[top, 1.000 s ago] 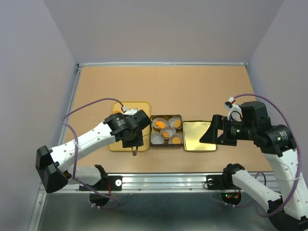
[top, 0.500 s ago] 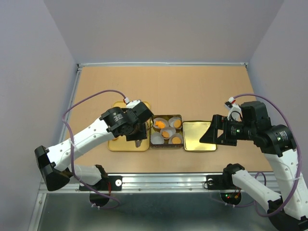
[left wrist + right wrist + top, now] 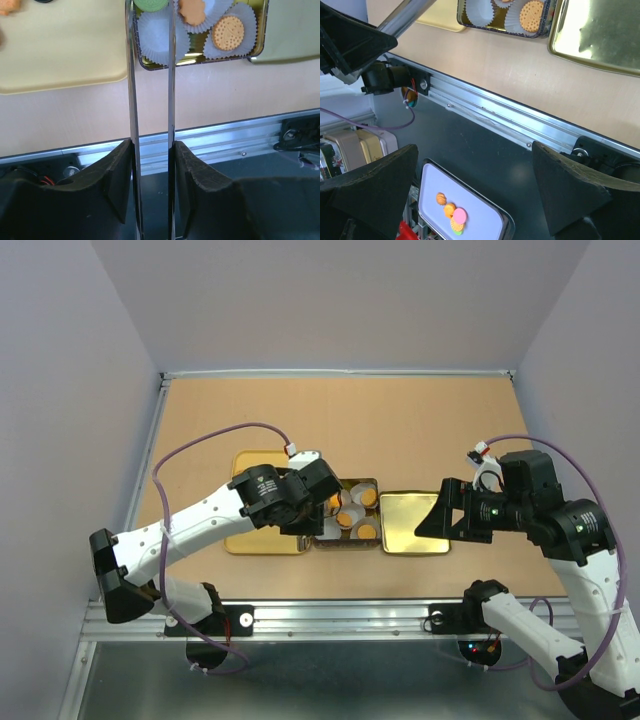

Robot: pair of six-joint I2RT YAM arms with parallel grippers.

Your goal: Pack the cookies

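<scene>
My left gripper (image 3: 308,508) is shut on a pair of metal tongs (image 3: 171,90). Its black fingers (image 3: 117,175) press the two blades from both sides. The tong tips pinch a green cookie (image 3: 152,4) just above an empty white paper cup (image 3: 156,35) at the near left of the open tin (image 3: 346,512). Orange cookies (image 3: 228,32) lie in other cups of the tin. My right gripper (image 3: 440,515) is open and empty, hovering over the right edge of the gold lid (image 3: 413,523).
A yellow tray (image 3: 250,540) lies left of the tin, with an orange cookie (image 3: 9,5) on it. The metal rail (image 3: 340,615) runs along the table's front edge. Below the table, a lavender tray (image 3: 485,220) holds a few cookies.
My left arm has swung right, from over the yellow tray to over the tin, carrying the tongs. The right arm has not moved.
</scene>
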